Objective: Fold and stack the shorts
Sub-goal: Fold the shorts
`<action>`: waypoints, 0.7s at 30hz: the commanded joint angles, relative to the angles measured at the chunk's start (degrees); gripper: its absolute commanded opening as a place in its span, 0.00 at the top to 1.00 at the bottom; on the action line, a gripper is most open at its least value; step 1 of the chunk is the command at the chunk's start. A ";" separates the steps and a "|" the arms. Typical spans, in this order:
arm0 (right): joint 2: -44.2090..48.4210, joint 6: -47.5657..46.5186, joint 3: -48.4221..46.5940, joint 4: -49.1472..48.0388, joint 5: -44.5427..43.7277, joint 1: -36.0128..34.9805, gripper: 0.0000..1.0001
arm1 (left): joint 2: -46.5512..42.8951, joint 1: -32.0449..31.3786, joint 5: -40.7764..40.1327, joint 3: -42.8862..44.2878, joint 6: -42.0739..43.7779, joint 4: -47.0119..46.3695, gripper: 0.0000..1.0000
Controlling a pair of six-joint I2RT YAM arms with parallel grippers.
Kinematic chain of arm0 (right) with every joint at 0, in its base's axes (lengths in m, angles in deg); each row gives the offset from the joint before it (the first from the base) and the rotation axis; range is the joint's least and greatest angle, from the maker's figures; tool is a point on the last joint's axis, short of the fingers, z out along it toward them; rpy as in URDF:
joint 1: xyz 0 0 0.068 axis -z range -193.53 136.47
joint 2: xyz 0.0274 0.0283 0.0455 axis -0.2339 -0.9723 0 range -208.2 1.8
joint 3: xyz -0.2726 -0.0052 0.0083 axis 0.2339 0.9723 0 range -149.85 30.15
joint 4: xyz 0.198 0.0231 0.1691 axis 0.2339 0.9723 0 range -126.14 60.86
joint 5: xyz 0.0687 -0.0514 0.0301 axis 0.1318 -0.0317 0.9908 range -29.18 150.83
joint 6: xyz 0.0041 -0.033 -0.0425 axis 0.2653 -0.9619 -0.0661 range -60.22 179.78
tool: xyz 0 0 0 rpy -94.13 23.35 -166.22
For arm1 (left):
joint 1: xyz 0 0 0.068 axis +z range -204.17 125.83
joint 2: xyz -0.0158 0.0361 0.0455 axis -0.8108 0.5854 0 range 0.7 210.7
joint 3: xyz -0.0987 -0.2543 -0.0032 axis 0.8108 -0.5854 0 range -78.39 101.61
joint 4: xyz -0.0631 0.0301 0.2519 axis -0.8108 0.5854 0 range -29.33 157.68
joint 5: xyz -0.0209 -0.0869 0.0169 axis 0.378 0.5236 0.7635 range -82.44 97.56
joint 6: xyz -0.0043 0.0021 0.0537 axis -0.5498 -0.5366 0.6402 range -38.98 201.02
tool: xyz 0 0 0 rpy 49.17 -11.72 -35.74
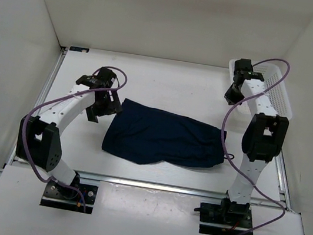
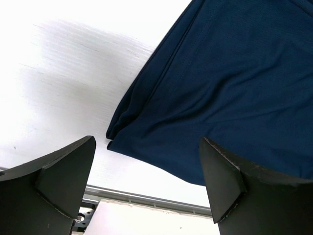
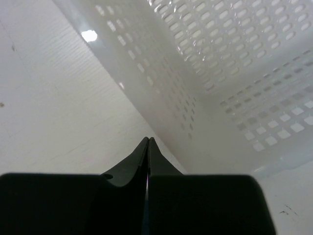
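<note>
Hovering open left tool [image 2: 146, 141] at left edge of shorts [image 1: 162, 137], mid-frame. Holding right tool [image 3: 148, 140] closed beside basket [image 3: 220, 73], upper right.

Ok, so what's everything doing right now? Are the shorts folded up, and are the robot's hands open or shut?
shorts: lying flat on the table, doubled over in layers, nobody holding them
left gripper: open, empty, over the shorts' left corner
right gripper: shut, empty, next to the basket
basket: white with holes, nothing seen inside
</note>
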 commanded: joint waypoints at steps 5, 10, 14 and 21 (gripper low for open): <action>16.04 -2.31 9.76 -3.31 6.96 -5.22 0.54 | -1.18 -1.34 -0.20 2.43 -0.08 -0.63 0.03; 26.68 -1.61 23.71 -5.07 10.47 -6.63 0.53 | 0.05 -1.35 -0.20 1.81 -0.08 -1.15 0.06; 36.08 -0.90 36.91 -5.60 11.71 -6.63 0.30 | -1.18 -1.35 0.33 -0.55 -0.08 -1.68 0.06; 55.77 3.22 55.55 -3.84 19.16 -0.66 0.13 | -1.70 -1.87 1.38 -1.09 0.44 -2.21 0.06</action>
